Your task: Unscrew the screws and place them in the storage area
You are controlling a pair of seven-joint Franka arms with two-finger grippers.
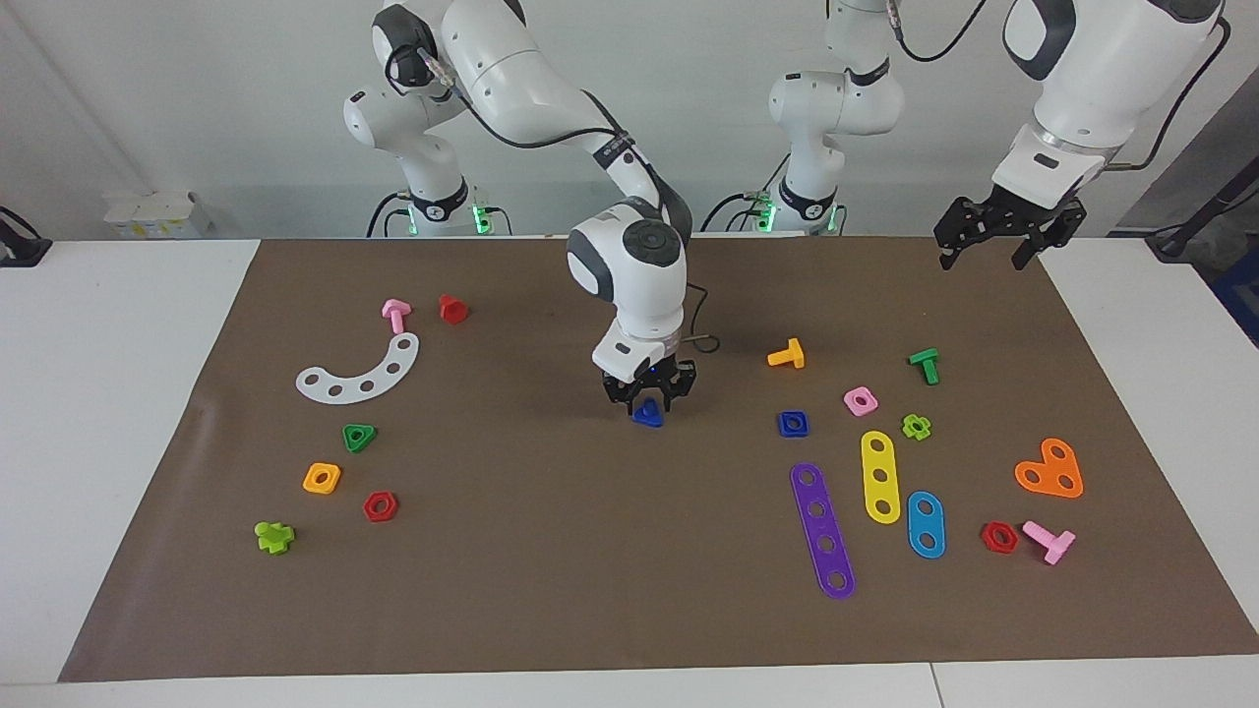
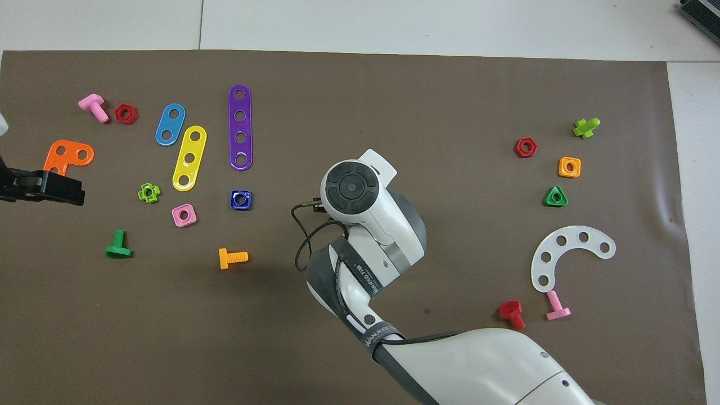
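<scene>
The dark-blue bolt (image 1: 647, 414) is between the fingers of my right gripper (image 1: 649, 401), low over the middle of the brown mat (image 1: 551, 551). The gripper points straight down and is closing around the bolt's upper part. In the overhead view the right arm's wrist (image 2: 351, 188) hides the gripper and the bolt. The flat dark-blue square nut (image 1: 793, 423) (image 2: 241, 199) lies on the mat, toward the left arm's end from the bolt. My left gripper (image 1: 987, 258) (image 2: 56, 191) waits open and empty, raised over the mat's edge at the left arm's end.
Toward the left arm's end lie purple (image 1: 822, 529), yellow (image 1: 880, 476) and blue (image 1: 926, 524) strips, an orange plate (image 1: 1050, 470), and orange (image 1: 787, 354), green (image 1: 925, 365) and pink (image 1: 1049, 540) bolts. Toward the right arm's end lie a white arc (image 1: 359, 372) and several nuts and bolts.
</scene>
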